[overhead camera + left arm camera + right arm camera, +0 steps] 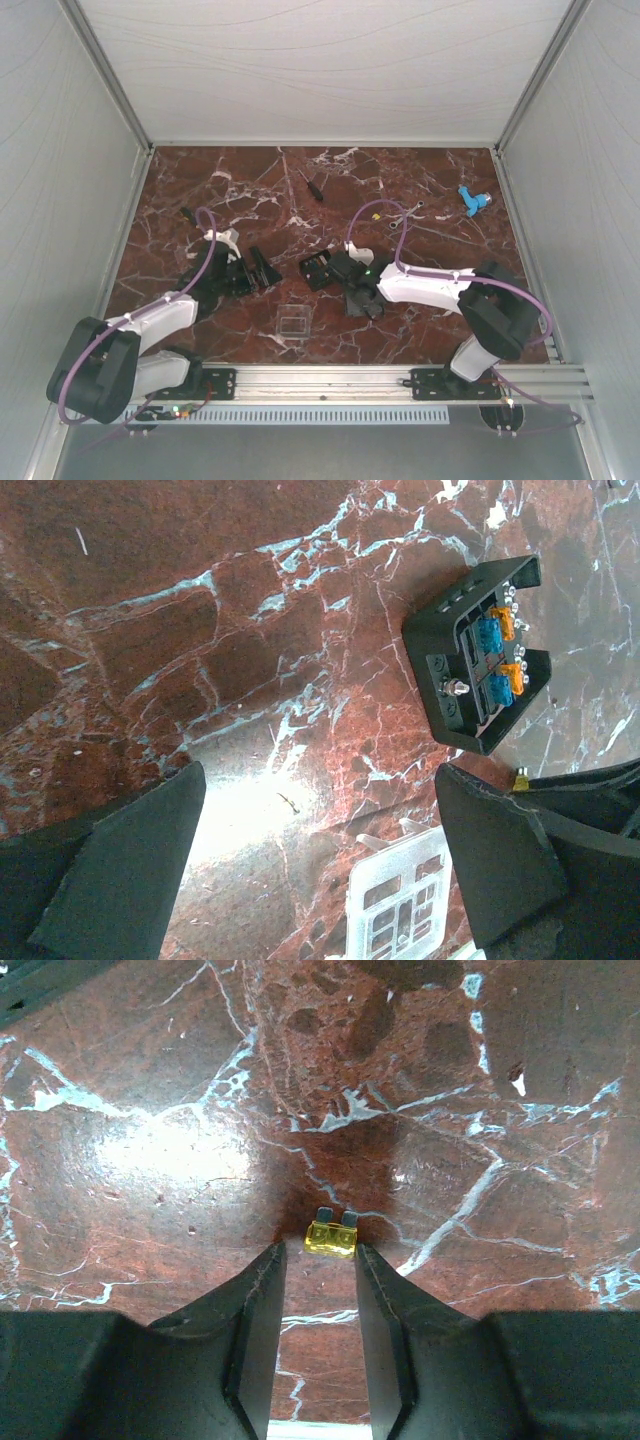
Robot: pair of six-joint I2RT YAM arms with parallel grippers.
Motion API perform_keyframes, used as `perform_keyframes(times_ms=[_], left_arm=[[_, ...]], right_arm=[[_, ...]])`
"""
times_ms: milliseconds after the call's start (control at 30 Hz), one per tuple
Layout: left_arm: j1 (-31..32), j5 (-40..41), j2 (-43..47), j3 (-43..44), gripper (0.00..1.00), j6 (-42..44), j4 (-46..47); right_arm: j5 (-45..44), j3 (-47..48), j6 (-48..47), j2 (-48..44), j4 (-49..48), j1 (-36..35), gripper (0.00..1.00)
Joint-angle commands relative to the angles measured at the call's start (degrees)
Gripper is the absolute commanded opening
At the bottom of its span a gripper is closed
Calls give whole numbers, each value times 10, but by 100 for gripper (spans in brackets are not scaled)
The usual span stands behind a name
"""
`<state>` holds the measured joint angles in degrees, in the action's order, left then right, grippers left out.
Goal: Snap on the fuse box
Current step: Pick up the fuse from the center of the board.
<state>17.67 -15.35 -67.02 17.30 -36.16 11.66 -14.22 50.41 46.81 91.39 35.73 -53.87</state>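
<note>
No legible text, labels, brands or numbers in any of the 3 views.
- Small square black plastic fuse box point(478, 665), upper right of left wrist view: any markings on its blue blade fuses point(488, 636) and orange blade fuses point(504, 622) are too small to read.
- Small yellow translucent blade fuse point(331, 1238), centre of right wrist view: top face blurred, rating unreadable.

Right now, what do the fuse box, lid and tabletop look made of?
Fuse box: matt black plastic, moulded walls and ribs. Lid: clear-to-whitish plastic, probably; moulded windows show. Tabletop: glossy red-brown marble look, white veins, glare spot; maybe stone, maybe printed laminate.
</note>
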Motion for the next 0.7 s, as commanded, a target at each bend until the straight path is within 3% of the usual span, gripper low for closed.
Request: perform_keyframes(times_ms=[0,400,667], left_arm=[[0,-24,-3,-4,97,-2,46],[0,-62,0,-14,93,-23,76],[0,-93,4,-16,90,-44,90]], right_arm=[[20,-32,14,22,-28,5,30],[-8,-57,27,35,-47,21,30],[-54,-32,10,53,-29,6,22]])
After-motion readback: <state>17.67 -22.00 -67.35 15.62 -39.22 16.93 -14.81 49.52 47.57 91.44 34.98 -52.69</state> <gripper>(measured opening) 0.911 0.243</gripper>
